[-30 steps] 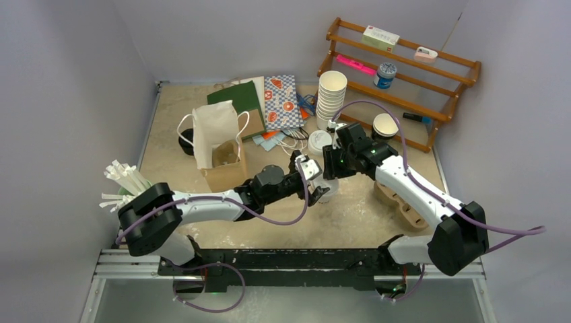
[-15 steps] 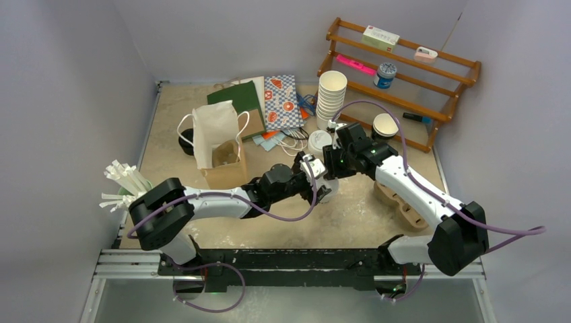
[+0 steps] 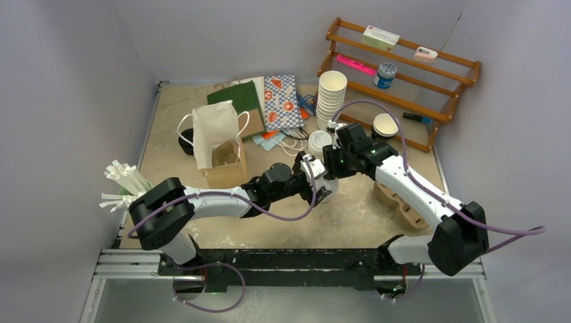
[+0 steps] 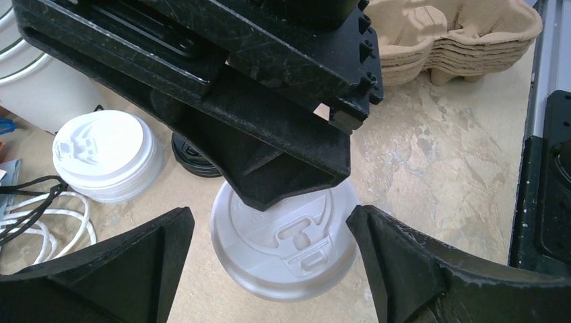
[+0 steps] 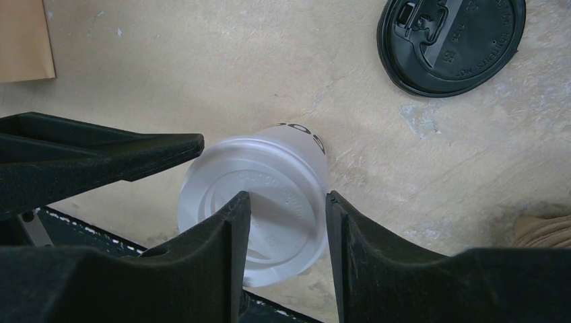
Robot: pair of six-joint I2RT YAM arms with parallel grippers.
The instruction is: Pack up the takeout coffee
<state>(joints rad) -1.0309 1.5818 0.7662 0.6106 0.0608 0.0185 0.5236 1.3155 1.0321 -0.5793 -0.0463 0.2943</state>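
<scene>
I've got the white-lid cup standing on the bench, mid-field btwn both arms. L pincer is spread wide, one finger each side of the cup, w/ a visible gap on one side only. R pincer sits right over the lid, fingers narrow w/ a small gap between them. Can't tell if its tips touch the lid. Black lid lies near, apart from the cup, and a stack of white lids sits beside that.
</scene>
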